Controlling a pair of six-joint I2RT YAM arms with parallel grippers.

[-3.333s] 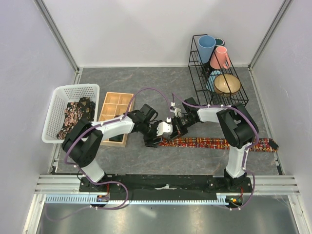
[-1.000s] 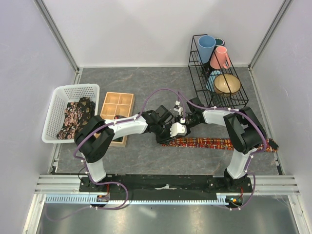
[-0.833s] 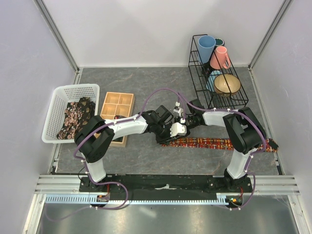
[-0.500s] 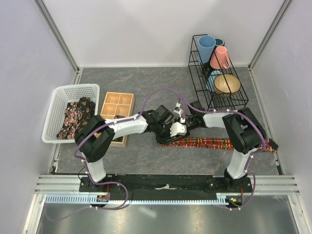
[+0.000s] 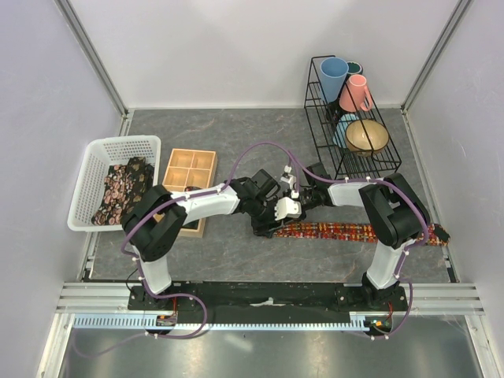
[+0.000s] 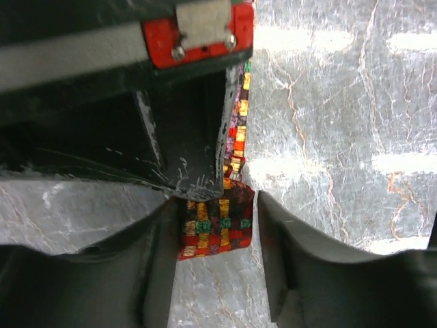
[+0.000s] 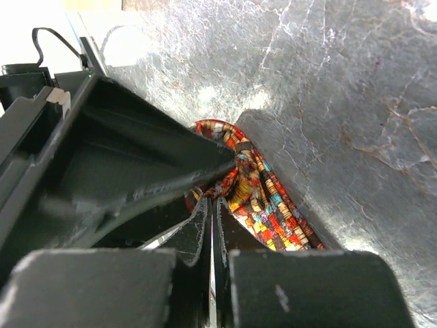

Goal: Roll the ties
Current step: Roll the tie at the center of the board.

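Observation:
A long tie (image 5: 354,231) in red, orange and yellow checks lies flat across the table, running right toward the edge. Its left end (image 6: 217,231) is folded and sits between the fingers of my left gripper (image 6: 214,205), which is open, with a gap on the right side. My right gripper (image 7: 212,203) is shut on the tie's fold (image 7: 263,198). In the top view the left gripper (image 5: 279,216) and the right gripper (image 5: 294,201) meet over that end. More dark floral ties (image 5: 120,187) lie in the basket.
A white basket (image 5: 118,145) stands at the far left, with a wooden compartment tray (image 5: 189,179) beside it. A black wire rack (image 5: 352,150) holding cups and a bowl stands at the back right. The tie's far end (image 5: 439,234) reaches the table's right edge.
My left gripper is open less wide around the tie's end. My right gripper is still shut and has hardly moved. The tie has hardly moved.

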